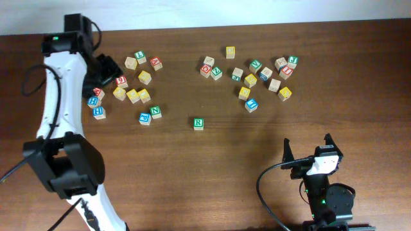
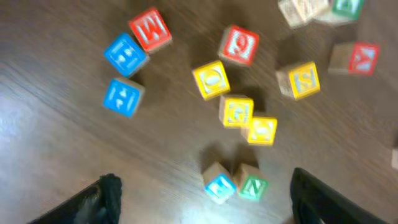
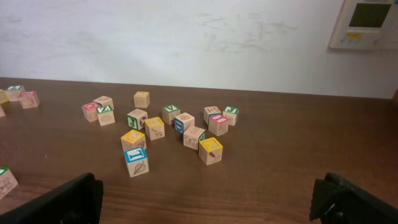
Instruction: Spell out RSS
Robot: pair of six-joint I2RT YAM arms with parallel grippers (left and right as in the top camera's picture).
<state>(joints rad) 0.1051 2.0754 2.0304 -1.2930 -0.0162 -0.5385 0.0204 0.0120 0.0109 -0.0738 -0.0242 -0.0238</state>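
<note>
Two robot arms work at a dark wooden table (image 1: 212,186) strewn with lettered wooden blocks. The green R block (image 1: 199,123) sits alone toward the middle of the table, letter up. It is on the near side of two clusters of blocks and well apart from both.

The left gripper (image 1: 108,68) hangs over the left cluster (image 1: 121,80) at the far left of the table, its fingers (image 2: 106,196) spread wide. Its wrist camera, somewhat blurred, looks down on a yellow S block (image 2: 298,79). That block lies on the far side of a row of three yellow blocks (image 2: 236,111), close by but not touching them. On the near side of the row, a green N block (image 2: 252,185) and a blue block (image 2: 219,183) sit pressed together.

The right gripper (image 1: 308,145) is at the near right of the table, well apart from every block, its fingers also spread wide. Its camera looks across bare wood to the right cluster (image 3: 177,127) and a white wall (image 3: 186,37) beyond.

No second S can be made out, as the letters on the other yellow blocks are too small or blurred to read.
</note>
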